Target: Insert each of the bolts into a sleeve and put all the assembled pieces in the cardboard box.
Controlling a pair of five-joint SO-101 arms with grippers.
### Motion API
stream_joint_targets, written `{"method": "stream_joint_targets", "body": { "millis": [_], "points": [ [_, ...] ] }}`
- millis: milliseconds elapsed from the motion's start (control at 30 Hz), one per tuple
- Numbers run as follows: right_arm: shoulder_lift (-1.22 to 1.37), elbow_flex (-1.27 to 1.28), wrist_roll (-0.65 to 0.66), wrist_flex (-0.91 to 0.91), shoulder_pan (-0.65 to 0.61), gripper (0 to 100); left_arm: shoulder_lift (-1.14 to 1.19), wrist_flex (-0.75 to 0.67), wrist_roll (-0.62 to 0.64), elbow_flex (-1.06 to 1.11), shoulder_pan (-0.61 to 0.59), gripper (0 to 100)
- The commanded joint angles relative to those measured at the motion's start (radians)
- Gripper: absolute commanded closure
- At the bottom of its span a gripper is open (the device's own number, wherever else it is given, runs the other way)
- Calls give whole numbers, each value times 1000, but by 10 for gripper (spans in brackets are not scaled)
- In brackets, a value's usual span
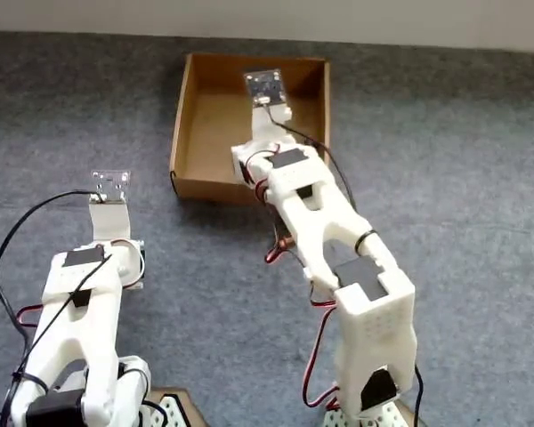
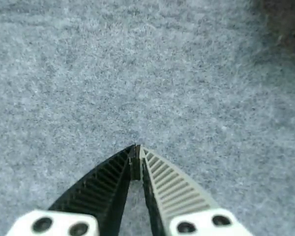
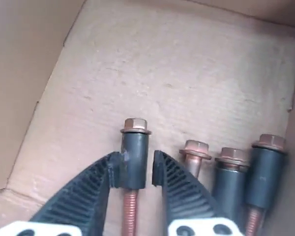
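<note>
Coppery metal bolts (image 3: 135,125), matt cardboard box (image 3: 187,73)

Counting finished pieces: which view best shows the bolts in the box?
Right wrist view: four bolts on the cardboard box floor, one within the right gripper. High view: the arm covers them. Left wrist: carpet.

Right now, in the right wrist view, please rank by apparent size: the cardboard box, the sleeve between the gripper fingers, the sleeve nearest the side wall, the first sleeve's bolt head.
1. cardboard box
2. gripper sleeve, inside the right gripper, and wall sleeve: alike, so I do not rank them
3. bolt head
</note>
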Motion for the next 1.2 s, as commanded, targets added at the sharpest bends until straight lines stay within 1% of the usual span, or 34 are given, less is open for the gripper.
{"method": "stream_joint_targets", "body": {
  "millis": [0,267,367,633,800,900,967,1067,1167],
  "points": [
    [-145,-94,9,94,53,895,2,-14,3,-2,18,991],
    [-401,-116,9,346,179,895,2,-15,3,-2,18,991],
    [-461,-114,11,430,203,895,2,-15,3,-2,18,991],
    [-473,-114,8,625,197,894,2,-17,3,-2,19,991],
    [-481,-62,12,697,196,894,2,-17,3,-2,19,991],
    [-545,39,49,673,196,894,2,-17,3,-2,19,991],
    [-615,163,83,608,183,894,2,-17,3,-2,19,991],
    [-731,417,129,458,150,891,2,-17,3,-2,19,991],
    [-791,638,192,311,99,891,2,-17,3,-2,19,991]
  ]
}}
